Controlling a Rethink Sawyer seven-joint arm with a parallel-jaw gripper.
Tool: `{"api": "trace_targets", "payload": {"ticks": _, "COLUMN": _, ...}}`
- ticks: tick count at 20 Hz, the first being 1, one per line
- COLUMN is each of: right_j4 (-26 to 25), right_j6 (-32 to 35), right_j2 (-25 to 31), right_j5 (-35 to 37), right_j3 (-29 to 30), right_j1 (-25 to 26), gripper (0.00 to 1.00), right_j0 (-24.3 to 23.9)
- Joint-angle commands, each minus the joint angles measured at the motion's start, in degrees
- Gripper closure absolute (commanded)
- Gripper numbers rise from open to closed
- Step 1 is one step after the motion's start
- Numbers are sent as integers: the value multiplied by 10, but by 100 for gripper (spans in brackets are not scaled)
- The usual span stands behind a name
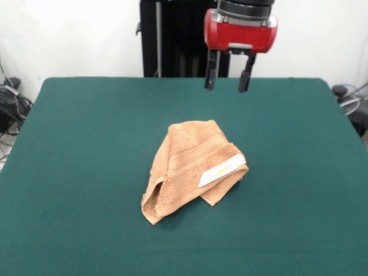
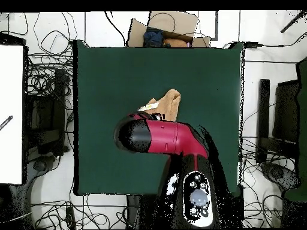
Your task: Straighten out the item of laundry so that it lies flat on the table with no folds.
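The orange-tan towel (image 1: 192, 169) lies crumpled and folded over itself near the middle of the green table (image 1: 80, 172). A woven band runs across its top layer, and a white tag with yellow print (image 1: 221, 170) lies on its right side. My gripper (image 1: 229, 85) hangs open and empty well above the table, behind the towel and slightly to its right. In the overhead view the arm (image 2: 162, 136) covers most of the towel (image 2: 169, 103); only its far part and the tag (image 2: 149, 107) show.
Cables and dark equipment (image 1: 10, 106) lie off the table's left side, and more cables (image 1: 351, 100) lie off its right side. A cardboard box (image 2: 171, 27) stands beyond the table's edge in the overhead view. A white panel (image 2: 11, 114) stands at the left.
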Motion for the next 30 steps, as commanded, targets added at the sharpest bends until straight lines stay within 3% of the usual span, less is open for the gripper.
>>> {"api": "trace_targets", "payload": {"ticks": 1, "right_j4": 15, "right_j6": 65, "right_j2": 24, "right_j5": 124, "right_j3": -40, "right_j1": -9, "gripper": 0, "right_j0": 23}}
{"api": "trace_targets", "payload": {"ticks": 6, "right_j4": 15, "right_j6": 70, "right_j2": 25, "right_j5": 140, "right_j3": -51, "right_j1": -10, "gripper": 0, "right_j0": 19}}
{"api": "trace_targets", "payload": {"ticks": 12, "right_j4": 32, "right_j6": 83, "right_j2": 23, "right_j5": 118, "right_j3": 18, "right_j1": -66, "gripper": 0, "right_j0": 28}}
{"api": "trace_targets", "payload": {"ticks": 20, "right_j4": 41, "right_j6": 111, "right_j2": 24, "right_j5": 125, "right_j3": -4, "right_j1": -13, "gripper": 0, "right_j0": 56}}
{"api": "trace_targets", "payload": {"ticks": 24, "right_j4": 27, "right_j6": 98, "right_j2": 9, "right_j5": 159, "right_j3": -21, "right_j1": -8, "gripper": 0, "right_j0": 65}}
{"api": "trace_targets", "payload": {"ticks": 30, "right_j4": 15, "right_j6": 100, "right_j2": -10, "right_j5": 155, "right_j3": -14, "right_j1": -16, "gripper": 0, "right_j0": 76}}
